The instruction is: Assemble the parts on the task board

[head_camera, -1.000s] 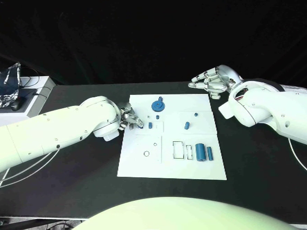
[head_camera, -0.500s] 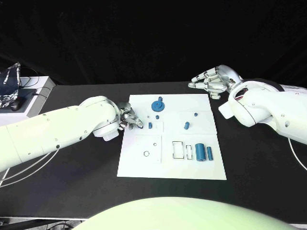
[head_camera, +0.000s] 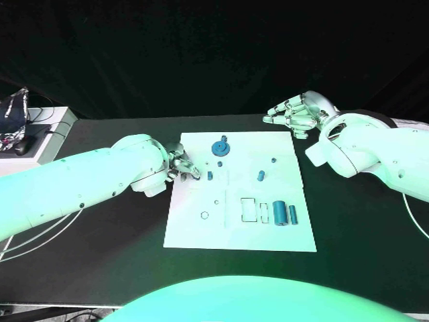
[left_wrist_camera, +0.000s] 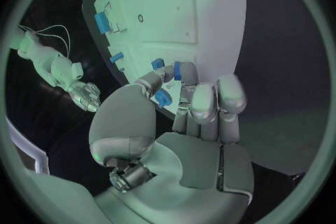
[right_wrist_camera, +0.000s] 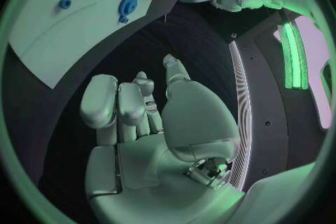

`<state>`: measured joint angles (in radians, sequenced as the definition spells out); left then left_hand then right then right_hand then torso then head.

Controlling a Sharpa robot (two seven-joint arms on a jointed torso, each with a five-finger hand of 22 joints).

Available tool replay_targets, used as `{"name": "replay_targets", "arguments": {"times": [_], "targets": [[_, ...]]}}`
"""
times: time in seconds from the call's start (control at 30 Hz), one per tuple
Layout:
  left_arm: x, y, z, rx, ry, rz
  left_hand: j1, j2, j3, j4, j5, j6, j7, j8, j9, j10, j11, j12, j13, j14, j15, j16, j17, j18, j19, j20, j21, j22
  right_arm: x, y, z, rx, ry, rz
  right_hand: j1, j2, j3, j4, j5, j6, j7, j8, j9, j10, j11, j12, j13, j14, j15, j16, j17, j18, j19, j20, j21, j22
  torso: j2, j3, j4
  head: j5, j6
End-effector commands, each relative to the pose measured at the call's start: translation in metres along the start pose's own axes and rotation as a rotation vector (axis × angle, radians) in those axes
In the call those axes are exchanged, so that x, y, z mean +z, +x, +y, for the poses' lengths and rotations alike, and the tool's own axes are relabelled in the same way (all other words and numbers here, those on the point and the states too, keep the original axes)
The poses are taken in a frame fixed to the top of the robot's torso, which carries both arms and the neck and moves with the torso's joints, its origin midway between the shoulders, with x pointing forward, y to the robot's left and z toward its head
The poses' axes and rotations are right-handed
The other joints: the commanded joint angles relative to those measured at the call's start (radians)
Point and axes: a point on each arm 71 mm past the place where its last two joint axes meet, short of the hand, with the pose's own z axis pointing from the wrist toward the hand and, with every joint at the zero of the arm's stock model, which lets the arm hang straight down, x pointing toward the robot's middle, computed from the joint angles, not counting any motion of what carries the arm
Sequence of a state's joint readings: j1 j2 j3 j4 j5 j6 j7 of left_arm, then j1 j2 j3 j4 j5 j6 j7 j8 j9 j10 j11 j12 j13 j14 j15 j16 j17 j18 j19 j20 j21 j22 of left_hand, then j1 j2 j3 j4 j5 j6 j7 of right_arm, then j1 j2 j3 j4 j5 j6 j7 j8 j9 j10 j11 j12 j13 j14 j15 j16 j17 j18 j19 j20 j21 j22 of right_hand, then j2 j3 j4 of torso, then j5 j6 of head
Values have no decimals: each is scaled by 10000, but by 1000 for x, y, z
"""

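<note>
The white task board (head_camera: 236, 231) lies in the middle of the table. Blue parts on it include a round gear-like piece (head_camera: 220, 147), a short peg (head_camera: 260, 176) and two cylinders (head_camera: 286, 213) by a rectangular slot. My left hand (head_camera: 181, 166) is at the board's left edge. In the left wrist view its thumb and a fingertip (left_wrist_camera: 190, 74) pinch a small blue peg (left_wrist_camera: 177, 71) just over the board (left_wrist_camera: 203, 5), and another small blue piece (left_wrist_camera: 158, 63) stands beside the thumb. My right hand (head_camera: 293, 114) hovers off the board's far right corner with fingers loosely apart, holding nothing.
A white box (head_camera: 36, 137) with a crumpled foil bag (head_camera: 4, 119) sits at the table's far left. White cables (head_camera: 21, 245) trail under the left arm. In the right wrist view my right hand (right_wrist_camera: 140, 117) is over bare black table beside the board (right_wrist_camera: 63, 33).
</note>
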<state>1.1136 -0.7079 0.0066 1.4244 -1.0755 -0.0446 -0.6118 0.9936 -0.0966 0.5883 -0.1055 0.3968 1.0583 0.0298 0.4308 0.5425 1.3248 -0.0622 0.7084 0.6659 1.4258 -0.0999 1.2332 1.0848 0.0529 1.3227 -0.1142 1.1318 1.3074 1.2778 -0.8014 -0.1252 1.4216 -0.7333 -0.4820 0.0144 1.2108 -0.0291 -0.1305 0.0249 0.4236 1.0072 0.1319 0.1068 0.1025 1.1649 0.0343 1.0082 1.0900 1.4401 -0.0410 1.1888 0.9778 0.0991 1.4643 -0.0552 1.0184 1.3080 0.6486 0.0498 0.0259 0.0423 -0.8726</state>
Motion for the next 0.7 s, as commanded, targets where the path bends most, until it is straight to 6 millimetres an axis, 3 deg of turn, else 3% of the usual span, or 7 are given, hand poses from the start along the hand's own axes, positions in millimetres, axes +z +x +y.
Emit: {"name": "replay_targets", "arguments": {"times": [0.03,0.3,0.7], "targets": [[2,7,2,316,-273,360,146,285,261,-382,-41,485,-494,22,3091,68,-112,-13,15,37,-38,23,3,-86,67,36,21,718,0,1,1,-59,-108,159,-39,13,-23,-11,-17,-19,73,-47,7,-2,-37,-26,6,2,-45,-33,-10,-26,402,-33,-33,1358,1,1,-2,3,0],[2,10,-2,442,-211,622,479,389,-570,-55,-88,587,-521,-47,3038,92,-116,-2,12,38,-31,63,47,-111,79,38,26,734,-1,1,1,-60,-99,151,-23,12,-18,-10,-16,-9,69,-48,8,10,-39,-22,24,2,-47,-36,-13,-27,402,-35,-41,1357,6,3,-1,-11,0],[2,12,-5,651,-189,790,621,375,-813,53,-105,675,-550,-56,3024,138,-107,7,-1,46,-22,107,111,-122,87,48,44,755,-1,1,1,-59,-99,143,-23,12,-18,-10,-16,-9,69,-48,8,10,-39,-22,24,2,-47,-36,-13,-27,402,-35,-41,1357,-5,-1,2,-8,0]]}}
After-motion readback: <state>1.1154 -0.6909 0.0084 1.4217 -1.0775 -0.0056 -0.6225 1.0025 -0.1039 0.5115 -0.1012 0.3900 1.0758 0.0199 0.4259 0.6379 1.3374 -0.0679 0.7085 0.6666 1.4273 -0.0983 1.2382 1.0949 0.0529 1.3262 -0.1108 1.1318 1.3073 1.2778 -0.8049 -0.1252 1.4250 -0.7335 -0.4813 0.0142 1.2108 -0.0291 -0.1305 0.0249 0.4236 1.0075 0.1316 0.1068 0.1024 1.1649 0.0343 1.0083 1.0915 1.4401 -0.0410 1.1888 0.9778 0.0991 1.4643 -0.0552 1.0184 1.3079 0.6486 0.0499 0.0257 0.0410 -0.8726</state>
